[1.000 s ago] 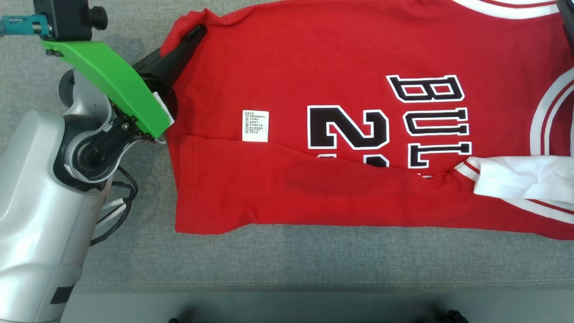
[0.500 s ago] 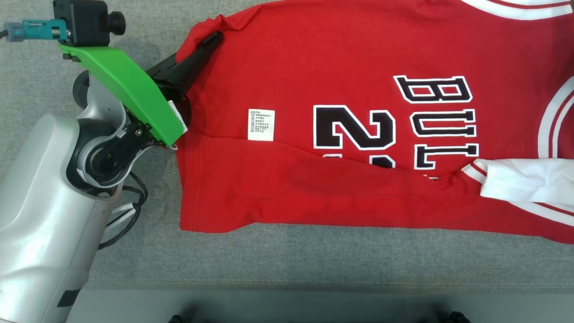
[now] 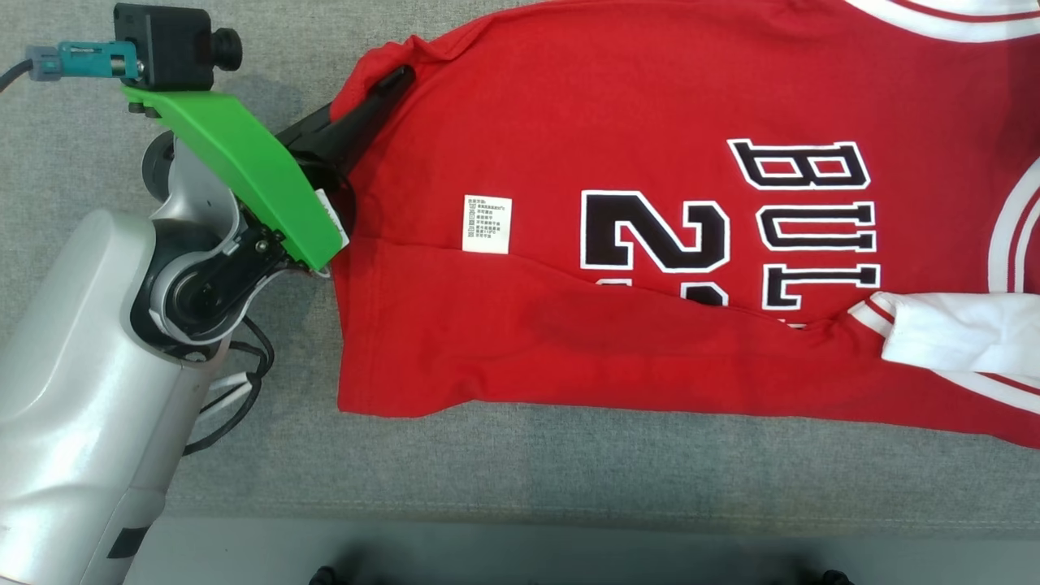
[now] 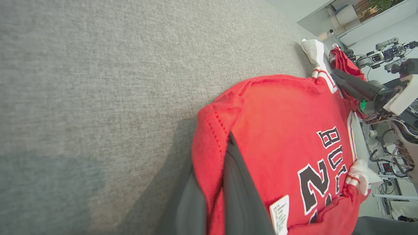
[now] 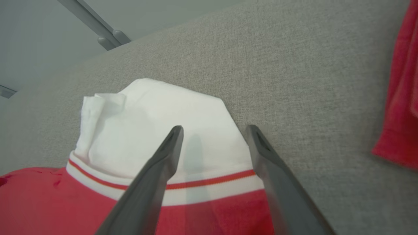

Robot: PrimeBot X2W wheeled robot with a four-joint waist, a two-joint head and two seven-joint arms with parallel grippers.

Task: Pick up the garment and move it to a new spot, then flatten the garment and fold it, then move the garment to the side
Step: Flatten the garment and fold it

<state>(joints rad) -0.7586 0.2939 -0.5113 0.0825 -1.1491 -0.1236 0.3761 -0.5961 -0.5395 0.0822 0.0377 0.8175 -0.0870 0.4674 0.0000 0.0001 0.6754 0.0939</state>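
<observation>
The grey fabric-covered tabletop (image 3: 520,463) takes up most of the head view. The red knit jersey (image 3: 650,106) with black-and-white lettering lies spread on it, running from the upper left to the right edge of the frame; its lower part is folded up over the printed number.

The left hand (image 3: 398,79) sits at the upper left of the head view and is clamped on the jersey's corner hem. In the left wrist view, one dark finger lies on top of the red cloth and the other runs beneath it.

The right hand (image 5: 214,129) stands with its fingers spread wide and holds nothing. In the right wrist view it is at frame centre over a white sleeve (image 5: 147,107) with a red-striped cuff; contact cannot be determined.

A white rectangular care label (image 3: 487,224) lies flat on the red cloth, left of the number.
</observation>
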